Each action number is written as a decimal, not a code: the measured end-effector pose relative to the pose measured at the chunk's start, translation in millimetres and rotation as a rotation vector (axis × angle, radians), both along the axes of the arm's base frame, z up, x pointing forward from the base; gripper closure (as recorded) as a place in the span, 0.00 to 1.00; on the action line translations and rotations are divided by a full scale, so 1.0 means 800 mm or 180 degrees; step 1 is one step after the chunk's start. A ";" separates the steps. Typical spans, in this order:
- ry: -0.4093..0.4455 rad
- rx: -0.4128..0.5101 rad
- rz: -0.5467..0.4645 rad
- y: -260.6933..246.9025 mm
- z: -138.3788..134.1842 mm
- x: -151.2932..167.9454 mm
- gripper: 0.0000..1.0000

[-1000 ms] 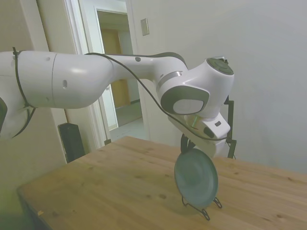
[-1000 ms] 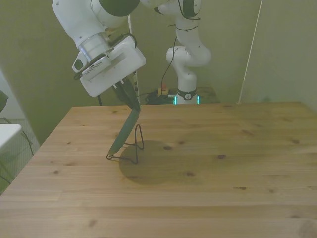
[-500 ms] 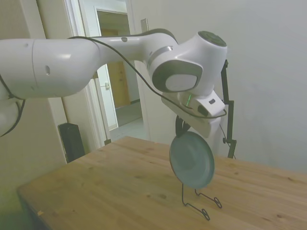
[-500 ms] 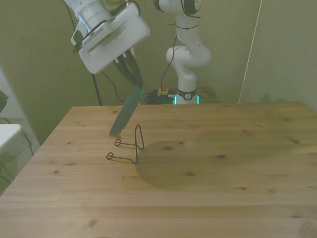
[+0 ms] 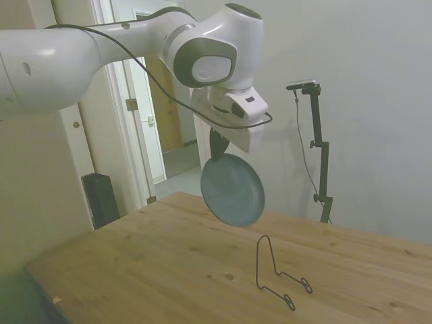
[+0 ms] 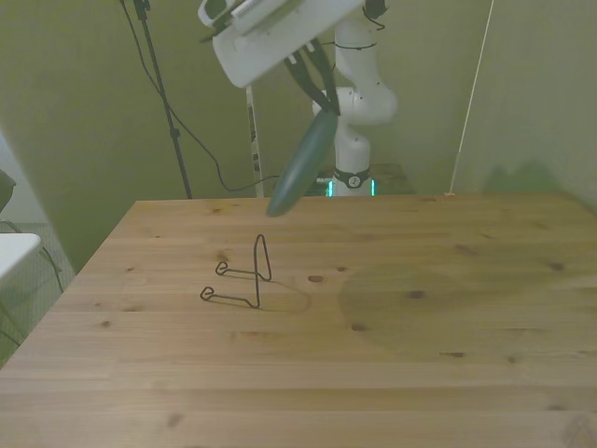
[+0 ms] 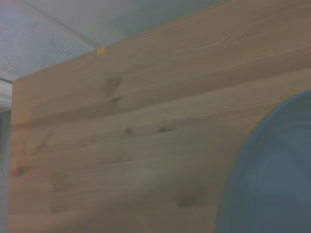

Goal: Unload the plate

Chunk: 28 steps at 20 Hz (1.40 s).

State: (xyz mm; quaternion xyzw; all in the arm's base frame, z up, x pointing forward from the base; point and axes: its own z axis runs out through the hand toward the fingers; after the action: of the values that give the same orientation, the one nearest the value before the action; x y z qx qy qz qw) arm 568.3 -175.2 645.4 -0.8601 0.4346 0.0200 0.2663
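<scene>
The teal-green plate (image 5: 233, 190) hangs high in the air, tilted on edge, with my gripper (image 5: 217, 150) shut on its top rim. The front view shows the plate (image 6: 300, 168) edge-on, well above the table and toward the far side, under the gripper (image 6: 322, 101). Part of the plate's face (image 7: 277, 179) fills a corner of the wrist view, over bare wood. The thin black wire stand (image 5: 275, 274) stands on the table with nothing in it, also seen as a stand (image 6: 241, 276) left of centre in the front view.
The wooden table (image 6: 410, 355) spreads wide around the stand. A doorway (image 5: 162, 101) and a dark speaker-like box (image 5: 101, 199) lie beyond the table's far edge in the side view.
The gripper has lifted the plate off the wire stand and carried it up and away from it, toward the front view's right. The stand stays in place.
</scene>
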 end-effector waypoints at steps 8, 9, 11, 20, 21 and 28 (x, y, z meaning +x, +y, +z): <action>0.0185 -0.0190 0.0124 0.116 -0.107 0.086 1.00; 0.0197 -0.0274 0.0113 0.128 -0.128 0.093 1.00; 0.0220 -0.0439 0.0069 0.150 -0.171 0.104 1.00; 0.0273 -0.1006 0.0093 0.248 -0.319 0.118 1.00; 0.0277 -0.1023 0.0093 0.251 -0.325 0.117 1.00; 0.0292 -0.1100 0.0074 0.243 -0.339 0.112 0.00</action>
State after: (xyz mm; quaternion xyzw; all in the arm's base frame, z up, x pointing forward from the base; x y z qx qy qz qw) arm 658.3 19.1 374.1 -0.8962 0.4333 -0.0126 0.0941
